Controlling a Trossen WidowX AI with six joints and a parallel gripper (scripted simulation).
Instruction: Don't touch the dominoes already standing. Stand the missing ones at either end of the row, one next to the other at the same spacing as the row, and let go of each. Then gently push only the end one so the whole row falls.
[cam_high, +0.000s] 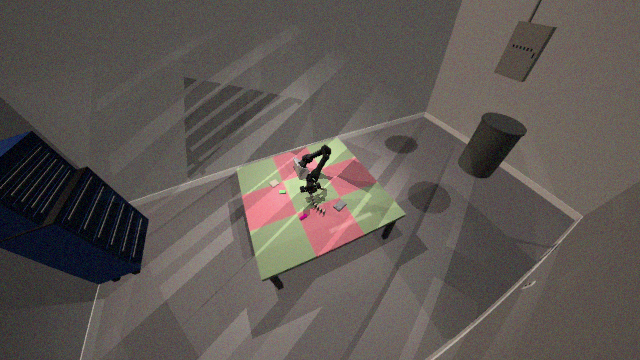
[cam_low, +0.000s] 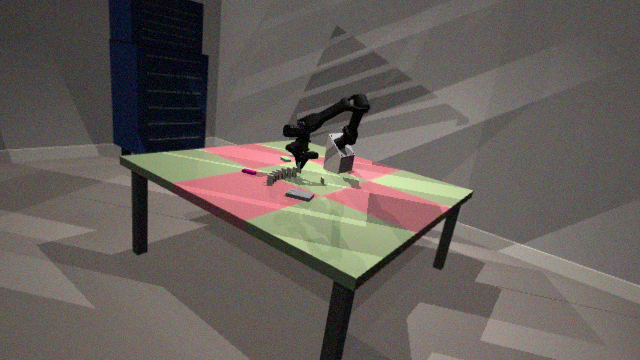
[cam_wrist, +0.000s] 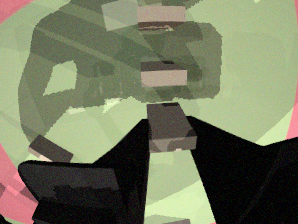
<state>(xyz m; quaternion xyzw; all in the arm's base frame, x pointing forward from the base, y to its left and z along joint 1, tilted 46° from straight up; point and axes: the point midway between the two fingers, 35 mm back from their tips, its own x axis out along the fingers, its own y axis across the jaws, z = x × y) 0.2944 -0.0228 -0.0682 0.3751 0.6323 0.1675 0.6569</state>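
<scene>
The standing dominoes form a slightly curved row. Two of its dominoes show in the wrist view, the nearest domino just beyond the fingers. My gripper is shut on a domino. It holds it low at the robot-base end of the row, roughly in line, with a gap to the nearest standing domino. I cannot tell whether the held domino touches the table. Another domino stands alone, off to the side of the row.
A grey flat block lies beside the row. A magenta block lies on its other side. A green block and a pale flat piece lie farther off. The arm's pale base stand is behind.
</scene>
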